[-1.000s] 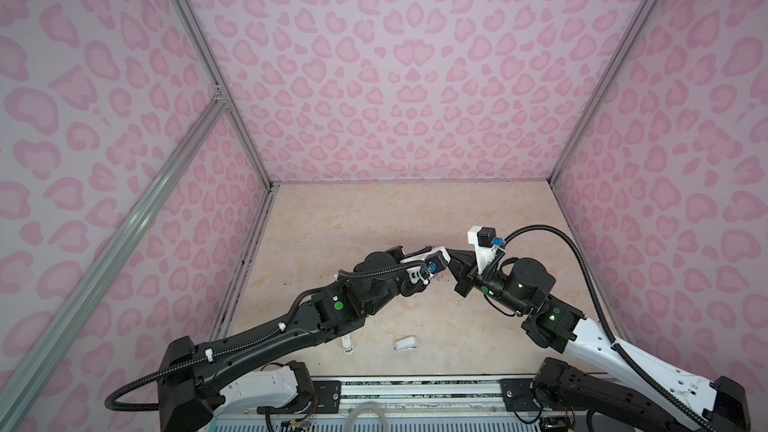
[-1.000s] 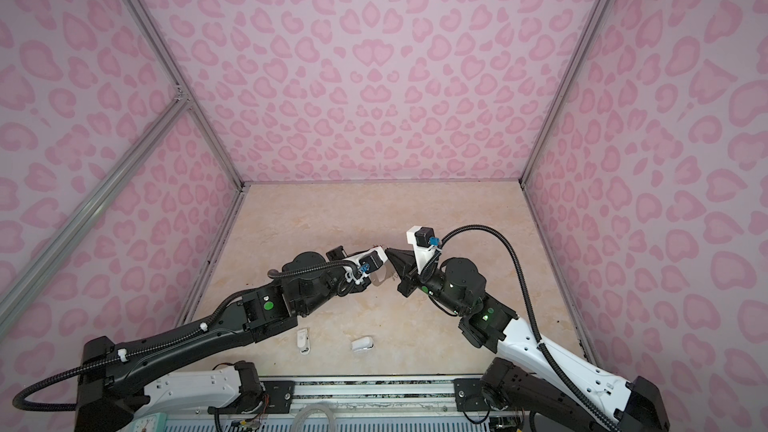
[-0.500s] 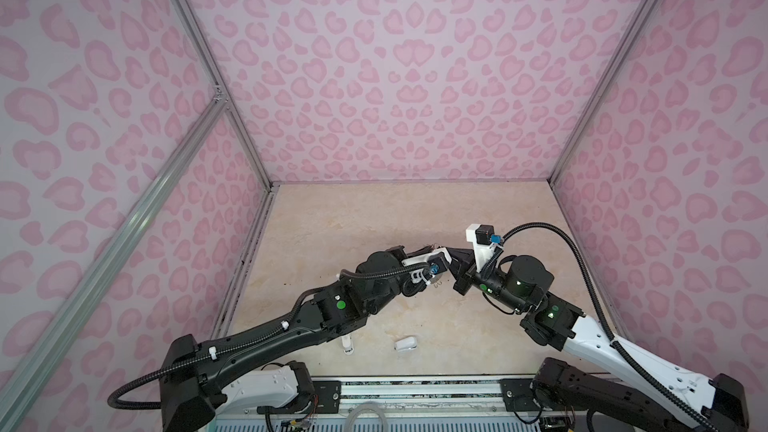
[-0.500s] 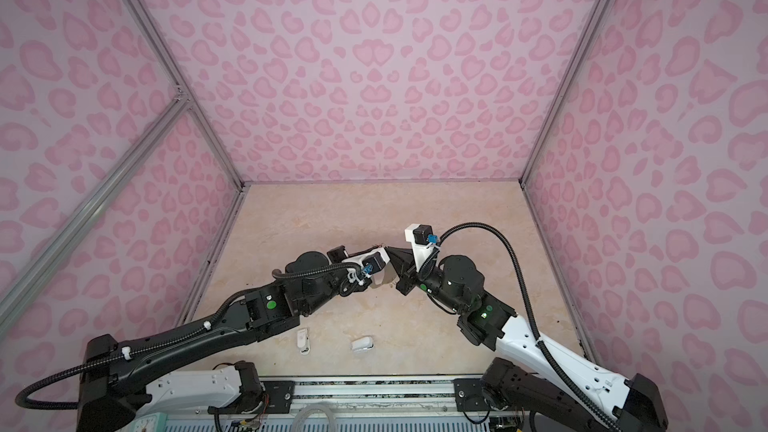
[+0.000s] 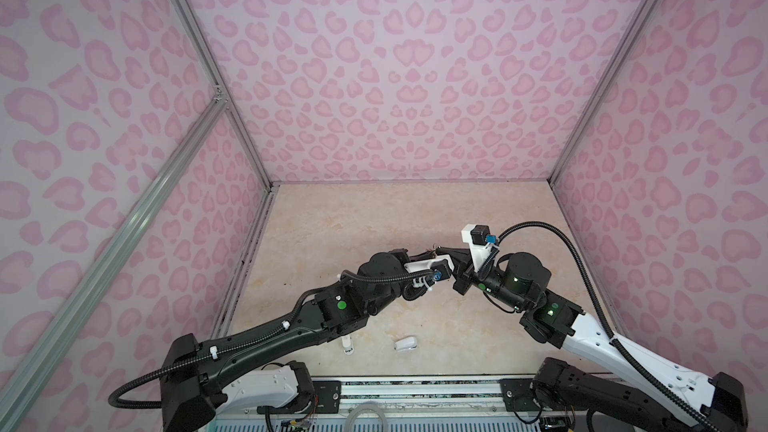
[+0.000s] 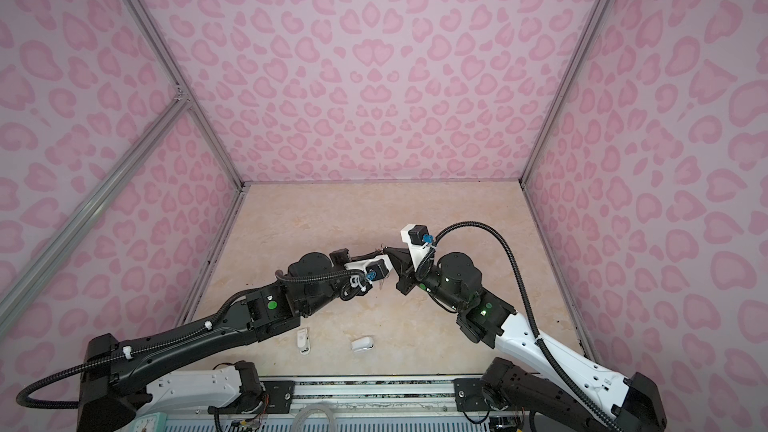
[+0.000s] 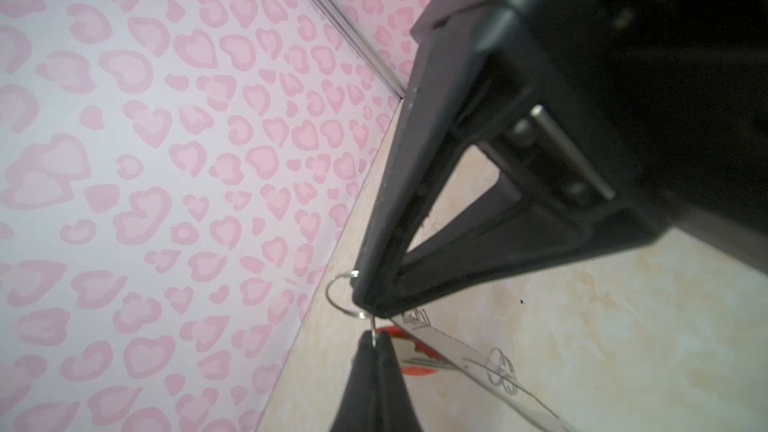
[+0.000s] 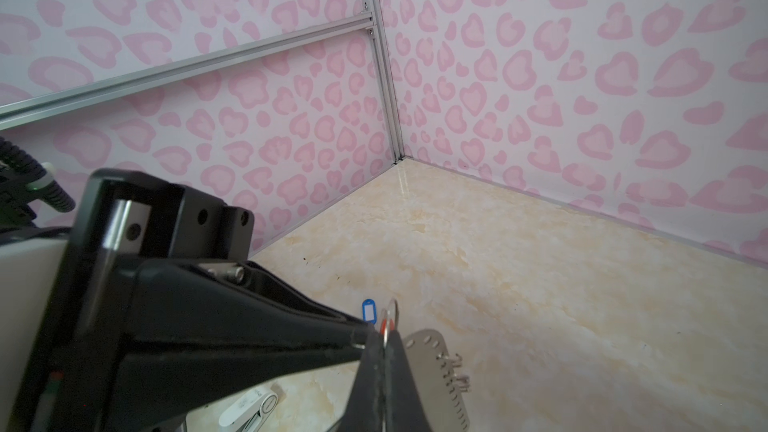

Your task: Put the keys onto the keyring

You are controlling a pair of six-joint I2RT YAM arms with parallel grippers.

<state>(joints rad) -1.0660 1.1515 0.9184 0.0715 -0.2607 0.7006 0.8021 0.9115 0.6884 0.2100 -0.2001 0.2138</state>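
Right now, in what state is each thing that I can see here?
left end effector, shut on a wire ring
right end effector, shut on thin wire
orange-red tag, partly hidden behind the right end effector
blue tag, lying on the table, untouched
keyring, beside the tips; lifted or lying, cannot tell
white plastic objects, lying on the table, untouched

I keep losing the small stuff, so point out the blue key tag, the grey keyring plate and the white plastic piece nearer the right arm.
blue key tag (image 8: pixel 368 310): right wrist view, tag's middle.
grey keyring plate (image 8: pixel 430 361): right wrist view, flat face.
white plastic piece (image 6: pixel 362 344): a top view, its middle.
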